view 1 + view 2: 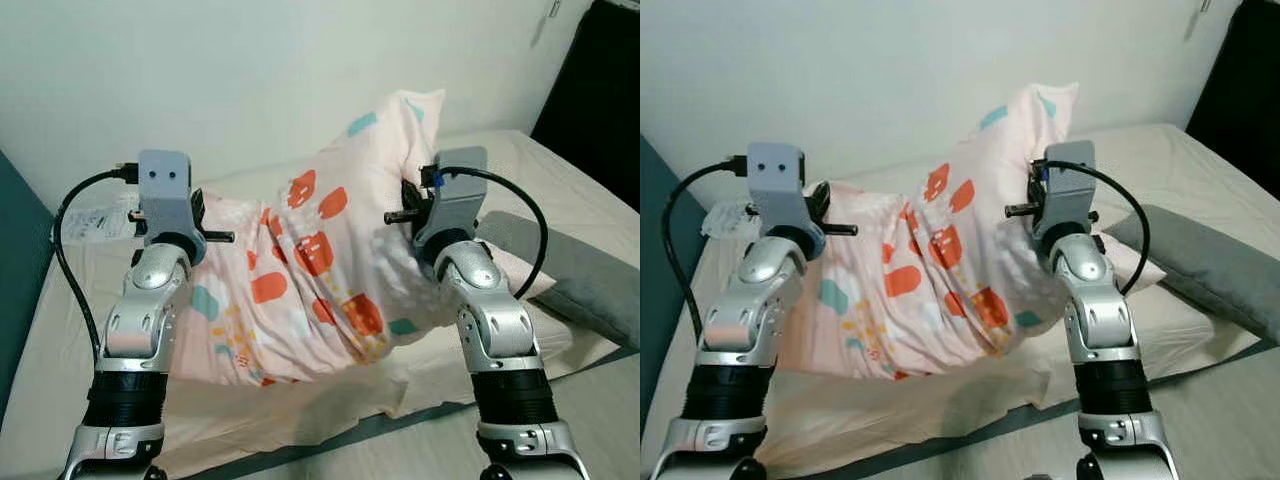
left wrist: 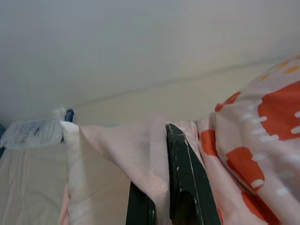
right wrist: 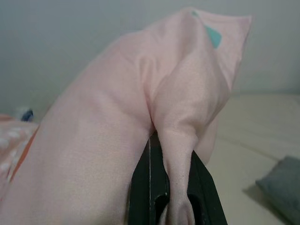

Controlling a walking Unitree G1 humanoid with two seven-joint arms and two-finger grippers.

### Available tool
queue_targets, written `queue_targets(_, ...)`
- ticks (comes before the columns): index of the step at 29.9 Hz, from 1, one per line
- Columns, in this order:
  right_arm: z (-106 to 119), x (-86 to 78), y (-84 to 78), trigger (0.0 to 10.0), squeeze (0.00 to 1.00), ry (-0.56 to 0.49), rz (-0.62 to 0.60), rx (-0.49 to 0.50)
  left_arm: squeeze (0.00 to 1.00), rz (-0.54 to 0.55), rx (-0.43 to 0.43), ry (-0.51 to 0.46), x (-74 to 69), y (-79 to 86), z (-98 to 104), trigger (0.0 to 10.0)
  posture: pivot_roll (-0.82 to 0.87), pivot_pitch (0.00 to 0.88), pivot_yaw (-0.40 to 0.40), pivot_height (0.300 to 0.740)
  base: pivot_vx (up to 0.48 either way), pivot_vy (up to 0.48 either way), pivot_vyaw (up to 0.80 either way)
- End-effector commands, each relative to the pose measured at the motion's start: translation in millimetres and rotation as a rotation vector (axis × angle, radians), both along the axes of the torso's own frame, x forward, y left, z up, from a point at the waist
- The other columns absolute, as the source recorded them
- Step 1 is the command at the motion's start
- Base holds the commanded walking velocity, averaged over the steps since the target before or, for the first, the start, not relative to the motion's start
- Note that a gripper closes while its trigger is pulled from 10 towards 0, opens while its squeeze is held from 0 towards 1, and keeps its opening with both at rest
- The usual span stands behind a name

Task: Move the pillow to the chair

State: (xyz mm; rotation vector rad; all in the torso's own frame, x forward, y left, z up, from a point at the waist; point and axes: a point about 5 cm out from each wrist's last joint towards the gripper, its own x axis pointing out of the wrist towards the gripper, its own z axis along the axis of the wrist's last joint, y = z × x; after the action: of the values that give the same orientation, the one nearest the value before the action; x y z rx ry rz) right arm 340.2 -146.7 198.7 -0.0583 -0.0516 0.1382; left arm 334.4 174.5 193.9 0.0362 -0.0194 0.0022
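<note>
Holding the pillow [image 1: 310, 270] above the bed [image 1: 560, 180], we pinch 1 fabric end in the left gripper [image 2: 161, 197] and the other in the right gripper [image 3: 171, 197], so it hangs clear for carrying.

- Soft, even indoor light, moderately bright; no glare in either eye view.
- Faint shadow under the pillow [image 1: 320, 270] on the bed [image 1: 300, 420].
- Eye views are sharp.
- Wrist views are dimmer and hazy; the close black fingers [image 2: 187, 187] look soft.
</note>
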Motion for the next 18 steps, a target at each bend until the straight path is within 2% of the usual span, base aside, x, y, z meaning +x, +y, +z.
queue_targets(1,-7,-2.3,8.1,10.0,0.0,0.031,0.035,-0.02,0.0,-0.01,0.008,0.019,-2.8,-1.3,-6,10.0,0.01,0.081,0.037,0.74,0.0,0.0,0.0)
queue_targets(6,-8,-3.0,7.2,10.0,0.0,0.034,0.033,-0.023,0.0,-0.002,-0.012,0.045,-6.9,-3.6,-17,10.0,0.0,0.078,0.011,0.74,0.0,0.0,0.0)
queue_targets(14,-7,0.3,5.5,10.0,0.0,0.035,0.05,-0.04,0.0,0.011,-0.032,0.051,-9.4,-5.5,-22,10.0,-0.01,0.072,-0.017,0.74,0.0,0.0,0.0)
queue_targets(18,-12,1.0,4.5,10.0,0.0,0.048,0.06,-0.055,0.0,0.001,-0.001,0.057,-13.3,-6.6,-30,10.0,-0.01,0.05,-0.024,0.74,0.0,0.0,0.0)
